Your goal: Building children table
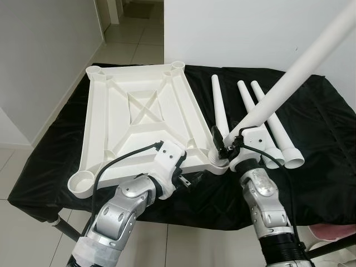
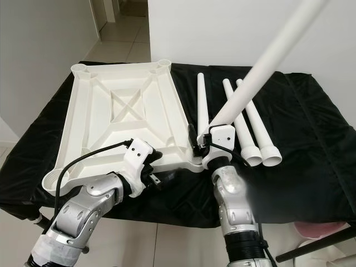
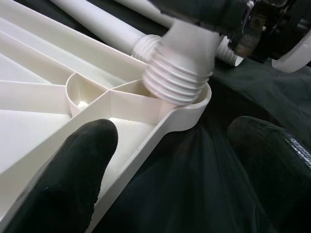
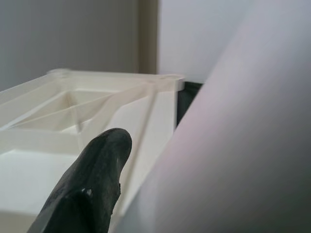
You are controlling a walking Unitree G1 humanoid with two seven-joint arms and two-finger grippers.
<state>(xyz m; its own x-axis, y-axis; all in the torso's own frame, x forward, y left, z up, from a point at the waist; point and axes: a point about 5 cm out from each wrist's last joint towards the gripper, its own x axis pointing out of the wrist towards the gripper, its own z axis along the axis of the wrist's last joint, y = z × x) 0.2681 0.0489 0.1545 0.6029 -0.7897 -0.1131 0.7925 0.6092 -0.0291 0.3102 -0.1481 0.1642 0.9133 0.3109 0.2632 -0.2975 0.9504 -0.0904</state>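
Right pincer (image 1: 225,146) apparently clamped on tilted leg (image 1: 300,61), threaded end at tabletop (image 1: 139,111) corner socket (image 3: 192,104).

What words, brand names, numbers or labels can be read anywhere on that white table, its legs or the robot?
None: no readable text, number or sign appears.
White plastic upturned tabletop: plain ribs, no marking.
White threaded leg held by the right gripper at the corner socket: blank.
Three loose white legs: blank.
Black cloth: plain.
Left gripper: no label visible.
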